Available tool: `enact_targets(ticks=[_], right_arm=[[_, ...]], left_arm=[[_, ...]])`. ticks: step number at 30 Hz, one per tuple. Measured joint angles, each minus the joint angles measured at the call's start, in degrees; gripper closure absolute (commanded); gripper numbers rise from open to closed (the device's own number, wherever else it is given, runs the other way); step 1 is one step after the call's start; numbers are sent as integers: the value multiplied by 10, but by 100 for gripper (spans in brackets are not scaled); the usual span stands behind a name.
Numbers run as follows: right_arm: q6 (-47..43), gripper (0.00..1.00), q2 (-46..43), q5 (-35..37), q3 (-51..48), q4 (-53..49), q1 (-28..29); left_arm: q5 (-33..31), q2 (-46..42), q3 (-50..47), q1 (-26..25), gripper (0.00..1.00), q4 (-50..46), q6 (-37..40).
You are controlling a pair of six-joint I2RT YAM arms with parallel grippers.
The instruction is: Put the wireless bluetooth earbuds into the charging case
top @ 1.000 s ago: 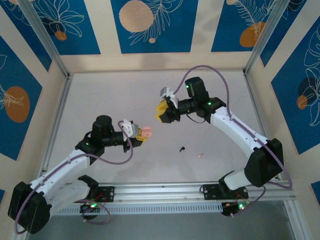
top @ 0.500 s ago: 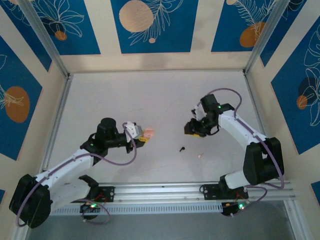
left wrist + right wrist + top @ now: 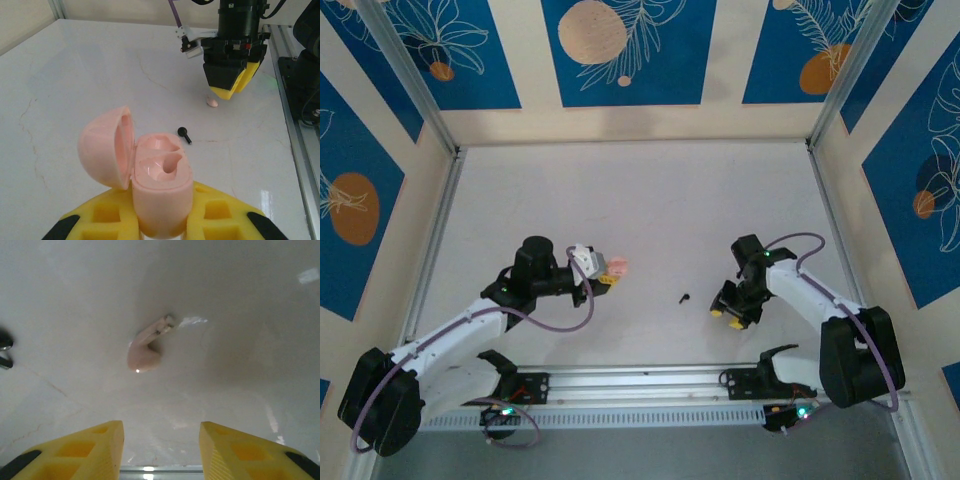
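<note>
My left gripper (image 3: 603, 273) (image 3: 162, 222) is shut on the pale pink charging case (image 3: 618, 267) (image 3: 161, 182), held upright with its lid swung open to the left and both wells showing bare. Of the wireless bluetooth earbuds, the black one (image 3: 685, 297) (image 3: 184, 134) lies on the table between the arms. The pale pink one (image 3: 212, 102) (image 3: 146, 347) lies just beyond the yellow fingertips (image 3: 90, 445) of my right gripper (image 3: 728, 311) (image 3: 233, 89) (image 3: 161, 440). That gripper points down over it, open, with nothing between the fingers.
The white marble-look table (image 3: 640, 200) is walled on three sides. An aluminium rail (image 3: 640, 380) (image 3: 295, 125) runs along the near edge, close behind my right gripper.
My right arm has swung from the far middle of the table toward the near right and come down over the pink earbud. The left arm with the case has hardly moved.
</note>
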Motion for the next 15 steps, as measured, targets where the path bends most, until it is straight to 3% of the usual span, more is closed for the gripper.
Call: enact_targets(ticks=[15], right_arm=[[10, 62, 61, -7, -11, 120, -19]], left_arm=[[-13, -16, 1, -1, 88, -14, 4]])
